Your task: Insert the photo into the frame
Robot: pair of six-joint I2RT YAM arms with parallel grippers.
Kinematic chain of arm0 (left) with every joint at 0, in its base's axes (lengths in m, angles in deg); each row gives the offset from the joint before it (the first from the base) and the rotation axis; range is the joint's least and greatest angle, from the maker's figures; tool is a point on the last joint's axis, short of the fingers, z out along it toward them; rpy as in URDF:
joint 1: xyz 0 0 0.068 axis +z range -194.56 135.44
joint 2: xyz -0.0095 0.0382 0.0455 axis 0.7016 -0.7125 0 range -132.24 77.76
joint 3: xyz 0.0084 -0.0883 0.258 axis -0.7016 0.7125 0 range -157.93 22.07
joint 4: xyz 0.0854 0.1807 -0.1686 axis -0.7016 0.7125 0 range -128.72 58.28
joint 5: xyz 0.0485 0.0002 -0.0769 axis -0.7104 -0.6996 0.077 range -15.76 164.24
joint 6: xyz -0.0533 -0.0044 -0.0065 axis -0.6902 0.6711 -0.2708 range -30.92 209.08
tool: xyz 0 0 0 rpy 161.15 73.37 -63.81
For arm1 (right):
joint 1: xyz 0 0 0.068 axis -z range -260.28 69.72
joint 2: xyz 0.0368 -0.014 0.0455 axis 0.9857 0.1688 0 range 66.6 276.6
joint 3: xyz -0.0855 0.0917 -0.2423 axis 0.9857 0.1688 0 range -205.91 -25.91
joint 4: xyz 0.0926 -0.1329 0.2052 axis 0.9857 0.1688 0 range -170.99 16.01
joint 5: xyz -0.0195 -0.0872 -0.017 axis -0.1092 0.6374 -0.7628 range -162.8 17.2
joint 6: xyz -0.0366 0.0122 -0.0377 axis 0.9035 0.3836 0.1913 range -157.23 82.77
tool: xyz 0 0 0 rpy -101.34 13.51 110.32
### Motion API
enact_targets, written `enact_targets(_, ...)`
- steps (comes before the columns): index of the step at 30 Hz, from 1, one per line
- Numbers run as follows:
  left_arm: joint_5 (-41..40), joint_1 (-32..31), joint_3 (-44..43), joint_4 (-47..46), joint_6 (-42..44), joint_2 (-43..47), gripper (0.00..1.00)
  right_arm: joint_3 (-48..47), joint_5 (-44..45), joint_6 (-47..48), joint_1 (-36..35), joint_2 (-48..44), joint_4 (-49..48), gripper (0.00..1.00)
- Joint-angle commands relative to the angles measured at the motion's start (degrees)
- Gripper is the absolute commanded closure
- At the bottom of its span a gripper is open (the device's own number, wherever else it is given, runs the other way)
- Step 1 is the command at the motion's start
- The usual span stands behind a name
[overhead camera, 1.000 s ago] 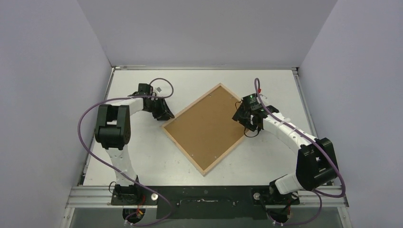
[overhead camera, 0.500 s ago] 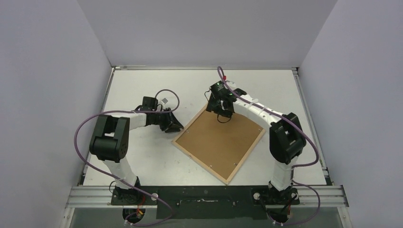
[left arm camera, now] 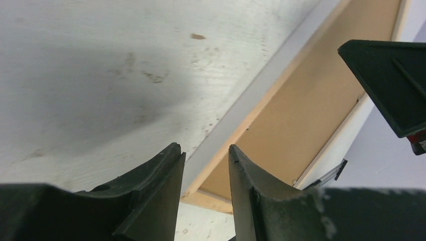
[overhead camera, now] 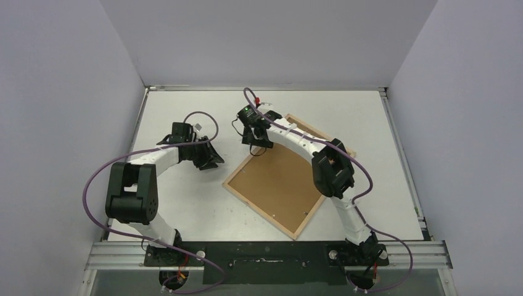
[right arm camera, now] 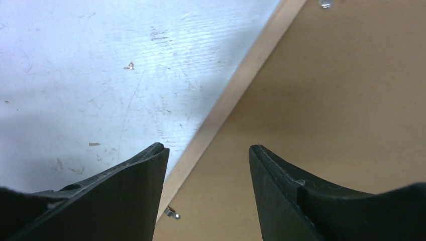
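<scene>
The table [overhead camera: 197, 209] carries one frame [overhead camera: 259, 209], back up and skewed to the table edges, with one brown board [overhead camera: 277, 185] set in it. No photo shows in any view. Your right gripper [right arm camera: 207, 148] hovers over the frame's far-left edge, fingers wide and empty; it is the nearer. Your left gripper [left arm camera: 203, 150] sits just left of the frame, fingers narrow, holding nothing. I cannot tell the frame's long axis.

Bright even light, soft shadows, wrist views slightly blurred.
</scene>
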Motion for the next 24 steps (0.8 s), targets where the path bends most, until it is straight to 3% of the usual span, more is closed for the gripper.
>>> enact_targets(1,-3.43,3.05,-0.37,4.40,1.45,2.46,0.64,-7.29,4.38,1.17,-1.74,4.19,3.65,0.40)
enact_targets(24,-4.40,5.11,0.99,4.65,0.50,2.58,0.64,-12.28,4.74,2.67,-3.22,11.58,6.22,0.50)
